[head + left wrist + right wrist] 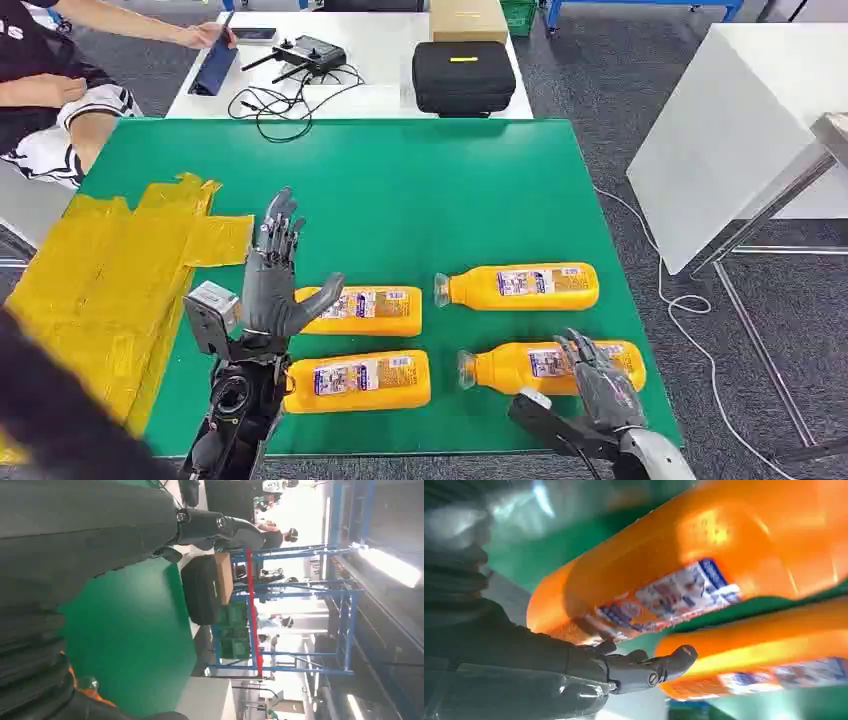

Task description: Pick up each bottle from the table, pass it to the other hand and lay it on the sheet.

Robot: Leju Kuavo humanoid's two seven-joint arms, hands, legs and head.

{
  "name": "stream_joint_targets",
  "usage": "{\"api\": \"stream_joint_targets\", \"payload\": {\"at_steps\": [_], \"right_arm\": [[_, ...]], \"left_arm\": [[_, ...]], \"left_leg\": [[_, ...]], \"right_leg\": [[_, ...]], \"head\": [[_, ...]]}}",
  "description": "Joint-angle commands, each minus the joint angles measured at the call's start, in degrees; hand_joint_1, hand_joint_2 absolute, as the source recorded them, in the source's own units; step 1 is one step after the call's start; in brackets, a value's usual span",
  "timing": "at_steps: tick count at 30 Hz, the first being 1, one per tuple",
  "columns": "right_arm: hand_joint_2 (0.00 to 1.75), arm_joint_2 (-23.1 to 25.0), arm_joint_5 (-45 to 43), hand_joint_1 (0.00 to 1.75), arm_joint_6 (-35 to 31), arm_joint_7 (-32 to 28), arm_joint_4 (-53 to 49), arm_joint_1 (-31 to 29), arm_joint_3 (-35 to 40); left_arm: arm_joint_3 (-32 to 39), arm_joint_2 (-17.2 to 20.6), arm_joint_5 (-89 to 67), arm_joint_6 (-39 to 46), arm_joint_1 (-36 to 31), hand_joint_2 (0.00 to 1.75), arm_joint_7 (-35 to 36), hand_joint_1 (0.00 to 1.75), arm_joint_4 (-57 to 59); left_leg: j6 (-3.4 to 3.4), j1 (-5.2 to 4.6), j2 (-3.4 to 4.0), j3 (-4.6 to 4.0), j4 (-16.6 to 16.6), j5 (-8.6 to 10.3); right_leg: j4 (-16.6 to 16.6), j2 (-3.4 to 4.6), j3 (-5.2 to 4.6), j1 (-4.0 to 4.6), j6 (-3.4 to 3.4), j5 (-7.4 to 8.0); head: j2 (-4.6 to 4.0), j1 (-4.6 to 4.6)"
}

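Four orange bottles lie on their sides on the green table [400, 190]: far right [520, 286], near right [520, 366], far left [370, 310], near left [360, 381]. My right hand [603, 385] reaches over the base end of the near right bottle [664, 565], fingers draped above it. Its fingertips reach toward the gap between that bottle and the far right bottle [764, 650]. The bottle still lies on the table. My left hand [272, 285] is raised beside the two left bottles, fingers spread and holding nothing. The yellow sheet [90, 290] covers the table's left part.
A white table behind holds a black case [463, 76], a cardboard box [468, 18] and a controller with cables [305, 55]. A person [40, 90] sits at the far left. Another white table [740, 120] stands to the right, across a strip of floor.
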Motion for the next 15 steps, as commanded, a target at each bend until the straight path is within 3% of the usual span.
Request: {"api": "stream_joint_targets", "payload": {"at_steps": [1,9,15], "right_arm": [[1.75,0.1,1.1,0.00,-0.5,1.0,6.3,-2.4,-1.7],[1.75,0.1,1.1,0.00,-0.5,1.0,6.3,-2.4,-1.7],[1.75,3.0,10.0,0.00,-4.7,5.2,12.2,-6.2,-8.5]], "left_arm": [[-0.6,0.9,0.3,0.1,-0.6,1.75,0.3,0.00,3.0],[-0.6,0.8,0.4,0.1,-0.7,1.75,0.3,0.00,3.0],[-0.3,0.4,0.1,0.3,-0.7,1.75,0.4,0.00,3.5]], "left_leg": [[-0.01,0.00,0.04,0.23,-0.1,-0.03],[-0.03,-0.01,0.02,0.21,-0.1,-0.03],[-0.04,-0.02,0.06,0.37,-0.2,-0.04]], "right_leg": [[-0.1,-0.04,0.22,0.01,0.00,-0.02],[-0.1,-0.05,0.21,-0.01,-0.01,-0.04],[-0.1,-0.05,0.35,-0.01,-0.01,-0.05]], "head": [[0.00,0.02],[0.00,0.00],[0.00,0.00]]}}
